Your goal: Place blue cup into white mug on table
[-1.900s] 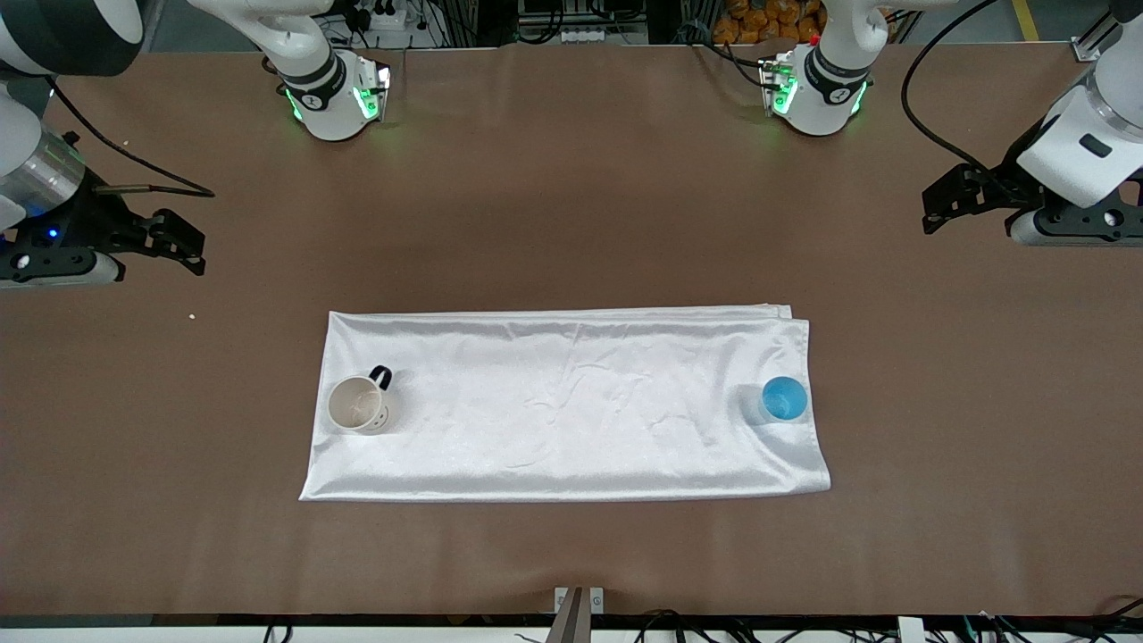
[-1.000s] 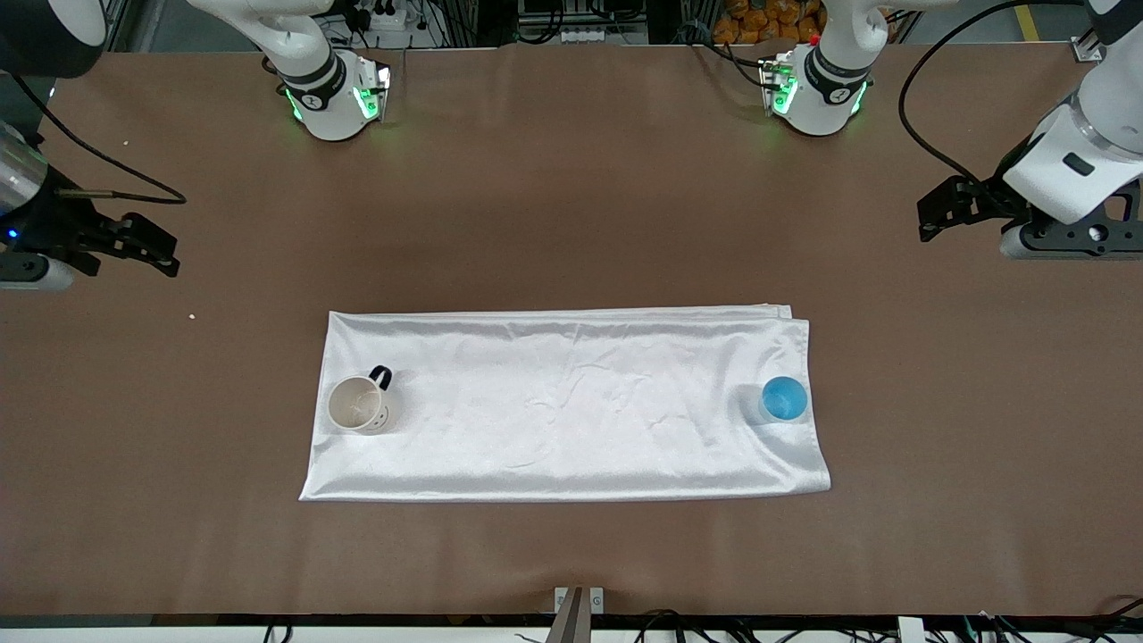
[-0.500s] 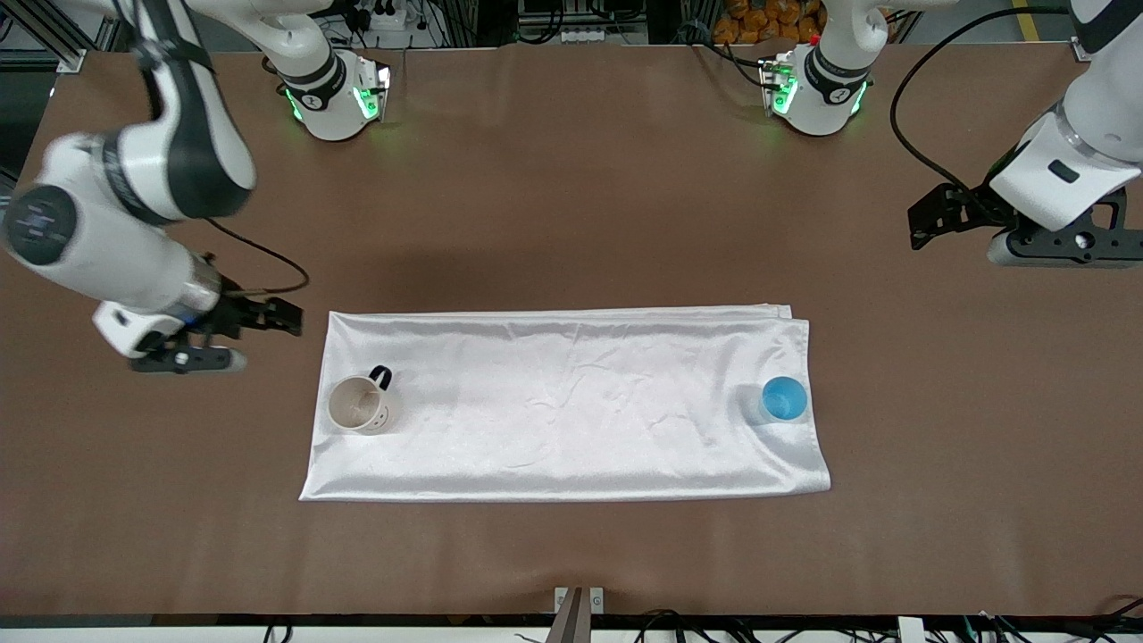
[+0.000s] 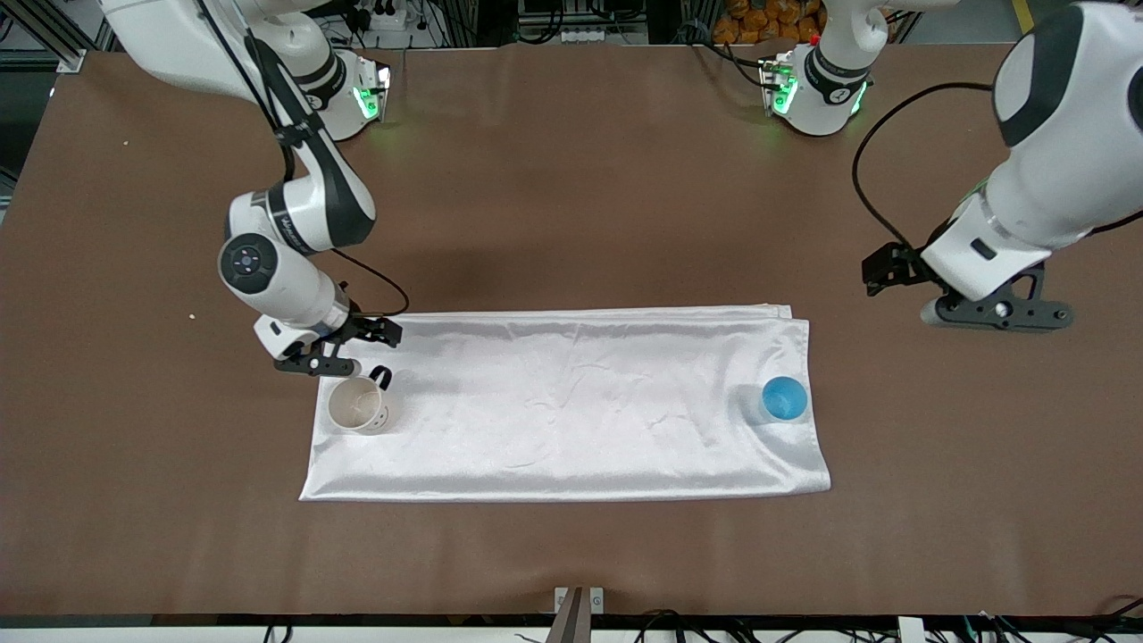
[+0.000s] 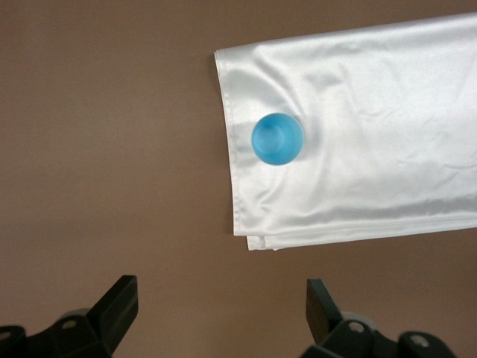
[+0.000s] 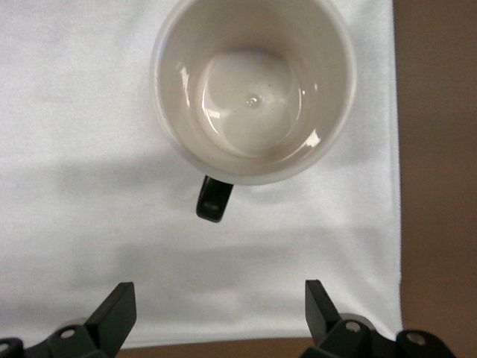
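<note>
The white mug [image 4: 358, 405] stands upright on the white cloth [image 4: 571, 402] at the right arm's end, handle toward the bases; the blue cup [image 4: 784, 398] stands upright at the cloth's other end. The right gripper [image 6: 216, 313] hovers over the cloth's edge beside the mug, fingers wide and empty. The left gripper [image 5: 220, 309], likewise spread and empty, hangs over bare brown table [image 4: 571, 179]

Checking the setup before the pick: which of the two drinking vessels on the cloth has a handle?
The white mug, at the right arm's end of the white cloth, has a black handle; the blue cup has none.

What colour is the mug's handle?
Black, on the white mug; clearest in the right wrist view.
</note>
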Robot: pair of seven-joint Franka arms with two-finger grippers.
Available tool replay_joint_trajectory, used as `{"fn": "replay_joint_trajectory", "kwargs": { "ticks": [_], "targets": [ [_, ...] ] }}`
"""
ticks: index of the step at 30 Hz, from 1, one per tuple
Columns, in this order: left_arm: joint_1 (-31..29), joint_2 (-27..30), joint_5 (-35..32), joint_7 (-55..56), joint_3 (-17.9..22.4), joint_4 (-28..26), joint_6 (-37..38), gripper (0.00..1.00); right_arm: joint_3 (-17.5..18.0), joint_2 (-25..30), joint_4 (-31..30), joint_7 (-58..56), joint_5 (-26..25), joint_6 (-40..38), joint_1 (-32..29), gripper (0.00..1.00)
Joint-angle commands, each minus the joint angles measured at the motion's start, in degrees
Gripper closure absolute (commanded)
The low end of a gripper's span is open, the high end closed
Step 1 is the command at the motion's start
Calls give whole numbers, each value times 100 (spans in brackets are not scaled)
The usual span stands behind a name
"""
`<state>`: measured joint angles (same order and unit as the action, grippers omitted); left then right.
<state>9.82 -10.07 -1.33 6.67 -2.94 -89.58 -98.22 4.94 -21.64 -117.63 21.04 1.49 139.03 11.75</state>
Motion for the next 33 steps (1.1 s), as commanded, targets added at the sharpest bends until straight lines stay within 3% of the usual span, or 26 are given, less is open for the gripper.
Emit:
{"fn": "replay_joint_trajectory", "kwargs": {
  "ticks": [1,16,28,31,33],
  "targets": [
    [37,-363,-183,71,-13,81,-276,0,-28,-411,82,172,45,641,108,0],
    [116,-1251,-219,80,-13,116,-1023,0,-63,-877,741,-108,-87,827,-216,0],
    [213,-1559,-219,80,-22,116,-1357,0,-63,-982,794,-258,-492,853,-410,0],
    [239,-1568,-219,89,-22,116,-1366,0,-63,-1000,811,-267,-501,854,-401,12],
    [240,-1586,-219,80,-22,116,-1375,0,-63,-1009,820,-267,-501,854,-393,29]
  ]
}}
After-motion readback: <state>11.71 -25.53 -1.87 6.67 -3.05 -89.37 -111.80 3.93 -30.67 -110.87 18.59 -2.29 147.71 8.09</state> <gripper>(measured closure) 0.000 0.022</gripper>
